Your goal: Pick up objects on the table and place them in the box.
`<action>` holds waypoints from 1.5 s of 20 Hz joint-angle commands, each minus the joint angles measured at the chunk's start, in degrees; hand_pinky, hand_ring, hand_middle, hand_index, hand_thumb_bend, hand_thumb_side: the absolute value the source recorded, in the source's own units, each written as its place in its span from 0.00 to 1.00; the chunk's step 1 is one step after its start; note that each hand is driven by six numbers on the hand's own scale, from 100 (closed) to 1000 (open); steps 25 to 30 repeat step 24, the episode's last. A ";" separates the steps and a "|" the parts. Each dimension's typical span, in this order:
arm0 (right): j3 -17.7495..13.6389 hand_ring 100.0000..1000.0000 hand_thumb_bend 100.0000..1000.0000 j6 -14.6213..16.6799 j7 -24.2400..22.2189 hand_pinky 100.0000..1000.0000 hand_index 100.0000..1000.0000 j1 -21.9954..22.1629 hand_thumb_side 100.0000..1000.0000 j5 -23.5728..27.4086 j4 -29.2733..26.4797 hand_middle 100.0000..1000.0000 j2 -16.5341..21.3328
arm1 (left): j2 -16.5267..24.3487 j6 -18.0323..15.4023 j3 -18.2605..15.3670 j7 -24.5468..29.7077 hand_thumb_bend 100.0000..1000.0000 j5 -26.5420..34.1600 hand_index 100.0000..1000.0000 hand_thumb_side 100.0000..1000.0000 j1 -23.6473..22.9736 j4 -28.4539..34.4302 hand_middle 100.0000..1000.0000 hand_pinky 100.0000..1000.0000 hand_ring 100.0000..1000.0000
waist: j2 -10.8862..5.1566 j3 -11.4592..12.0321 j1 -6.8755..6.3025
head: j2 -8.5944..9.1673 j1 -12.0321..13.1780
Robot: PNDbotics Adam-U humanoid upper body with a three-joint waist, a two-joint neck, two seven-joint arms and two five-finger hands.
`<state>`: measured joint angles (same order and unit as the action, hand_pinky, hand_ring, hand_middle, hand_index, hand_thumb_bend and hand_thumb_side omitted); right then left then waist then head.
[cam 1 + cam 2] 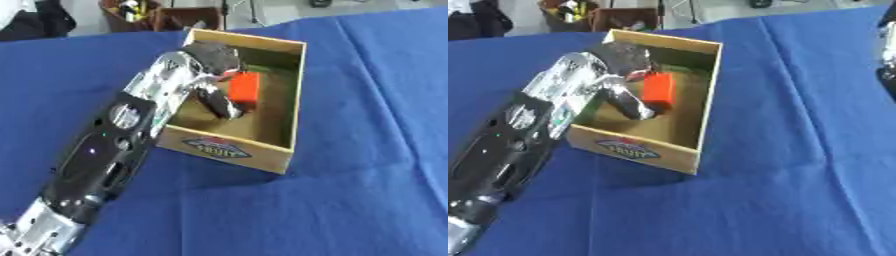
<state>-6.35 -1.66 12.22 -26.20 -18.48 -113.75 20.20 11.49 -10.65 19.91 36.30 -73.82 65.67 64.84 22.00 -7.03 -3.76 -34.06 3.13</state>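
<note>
1. Resting inside the box (293, 90), an orange-red block (245, 87) stands just right of the centre of the interior, toward the far half; its lower edge appears to meet the box floor, though the hand hides part of it.
2. The left hand (210, 75) reaches over the box's left wall and down into it. Its fingers curve downward beside and just in front of the block, touching or nearly touching its near-left face. Whether they are clamped on the block or already parted from it cannot be told.
3. The box is an open wooden crate with a printed label (217, 147) on its near wall. No other item is made out on its floor.
4. The blue cloth (350, 200) covering the table shows no further loose objects in either view, near or far, left or right.
5. The right hand (886, 55) shows only as a dark sliver at the right edge of the right eye view; its fingers cannot be judged.
6. Assessment: placement of the block looks complete or nearly so. Remaining work appears to be withdrawal of the left hand. With nothing else seen on the cloth, the task is judged close to finished.
</note>
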 commanded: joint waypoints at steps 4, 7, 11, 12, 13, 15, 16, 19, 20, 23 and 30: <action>-0.38 0.61 0.00 -0.22 0.01 0.73 0.75 -0.43 0.52 0.27 -0.84 0.54 0.31 | 0.39 0.65 -0.24 3.40 0.54 -1.04 1.00 0.90 0.92 2.43 0.97 0.84 0.95 | -1.23 -0.03 0.33 | 0.63 -0.21; -0.37 0.61 0.00 -0.21 -0.01 0.73 0.75 -0.42 0.52 0.31 -0.84 0.54 0.25 | 0.54 2.43 -0.45 4.02 0.55 -2.54 1.00 0.91 0.86 3.33 0.97 0.85 0.95 | -1.29 0.00 0.36 | 0.65 -0.13; -0.39 0.61 0.00 -0.21 -0.06 0.73 0.75 -0.40 0.52 0.36 -0.84 0.54 0.15 | 1.45 4.44 -1.78 1.37 0.37 -2.11 0.99 0.98 0.14 7.28 0.90 0.80 0.91 | -1.48 0.17 0.38 | 0.45 -0.17; -0.44 0.61 0.00 -0.19 -0.01 0.73 0.75 -0.40 0.52 0.38 -0.84 0.54 0.15 | 1.95 5.08 -2.49 -0.42 0.31 -1.20 0.97 1.00 -0.39 9.58 0.85 0.75 0.87 | -1.51 0.27 0.42 | 0.45 -0.29; -0.54 0.61 0.00 -0.20 0.08 0.73 0.75 -0.36 0.52 0.39 -0.84 0.54 0.17 | 2.70 5.86 -3.49 -2.81 0.24 0.68 0.95 1.00 -1.24 12.66 0.81 0.73 0.85 | -1.53 0.43 0.49 | 0.41 -0.51; -0.75 0.60 0.00 -0.27 0.30 0.73 0.75 -0.20 0.52 0.40 -0.84 0.54 0.17 | 4.39 7.90 -5.64 -7.77 0.22 6.34 0.94 1.00 -3.03 18.73 0.75 0.65 0.79 | -1.61 0.84 0.60 | 0.16 -0.88; -0.80 0.60 0.00 -0.29 0.37 0.73 0.75 -0.15 0.52 0.41 -0.84 0.54 0.15 | 5.07 9.19 -6.69 -10.19 0.21 10.03 0.93 1.00 -3.78 21.31 0.73 0.61 0.77 | -1.65 1.04 0.66 | 0.06 -0.98; -0.85 0.60 0.00 -0.30 0.43 0.73 0.75 -0.05 0.52 0.45 -0.84 0.54 0.08 | 6.86 13.80 -9.82 -17.73 0.14 22.36 0.86 1.00 -5.24 27.53 0.63 0.52 0.70 | -1.78 1.52 0.86 | -0.22 -1.26; -0.89 0.60 0.00 -0.30 0.46 0.73 0.75 -0.02 0.52 0.45 -0.84 0.54 0.08 | 7.56 15.65 -10.96 -20.70 0.04 26.11 0.83 1.00 -5.66 29.46 0.59 0.49 0.66 | -1.82 1.66 0.97 | -0.32 -1.37; -1.08 0.60 0.00 -0.33 0.64 0.73 0.75 0.18 0.52 0.43 -0.84 0.54 0.09 | 9.14 21.25 -14.05 -29.18 0.00 37.66 0.75 0.91 -7.39 34.90 0.49 0.38 0.55 | -1.88 2.17 1.25 | -0.52 -1.68; -1.15 0.60 0.00 -0.36 0.70 0.73 0.75 0.25 0.52 0.41 -0.84 0.54 0.08 | 9.65 23.18 -15.24 -32.38 0.00 42.71 0.74 0.90 -8.35 37.07 0.48 0.37 0.54 | -1.90 2.41 1.34 | -0.57 -1.80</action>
